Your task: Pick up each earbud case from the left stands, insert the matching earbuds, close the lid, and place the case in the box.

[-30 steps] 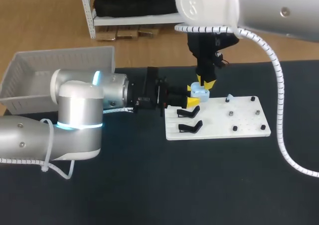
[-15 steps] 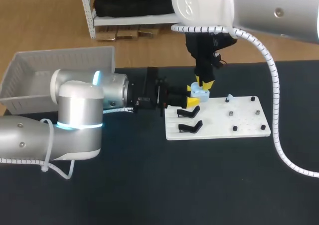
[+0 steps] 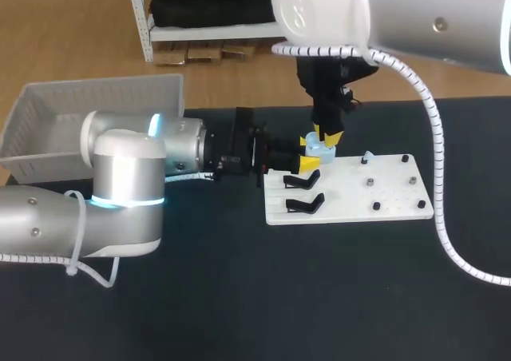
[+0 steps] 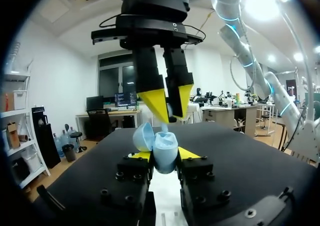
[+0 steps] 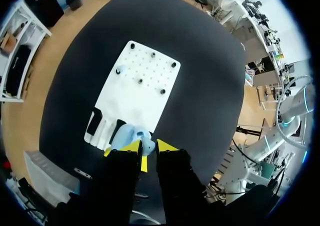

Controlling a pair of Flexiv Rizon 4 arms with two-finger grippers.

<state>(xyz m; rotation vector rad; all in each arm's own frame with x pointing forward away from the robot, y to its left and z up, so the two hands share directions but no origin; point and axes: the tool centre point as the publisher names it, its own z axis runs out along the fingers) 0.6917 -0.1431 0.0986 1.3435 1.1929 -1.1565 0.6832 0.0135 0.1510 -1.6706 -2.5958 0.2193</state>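
My left gripper (image 3: 310, 153) comes in sideways over the white board's (image 3: 383, 189) left end. It is shut on a light blue earbud case (image 3: 320, 148). In the left wrist view the case (image 4: 165, 153) sits between the yellow tips with its lid (image 4: 143, 136) open. My right gripper (image 3: 327, 137) points straight down onto the case, and its tips (image 4: 169, 111) pinch a small light blue earbud (image 4: 165, 128) just over the case's opening. The right wrist view shows the case (image 5: 127, 136) right under its gripper (image 5: 149, 147). A second light blue earbud (image 3: 368, 156) stands on a peg of the board.
Two black stands (image 3: 303, 205) (image 3: 302, 181) sit bare on the board's left part, and small black pegs (image 3: 375, 207) dot its right part. A white basket (image 3: 72, 113) stands at the table's far left, behind my left arm. Black tabletop lies in front of the board.
The right arm has edged slightly to the left above the case. The left arm and the case have stayed put.
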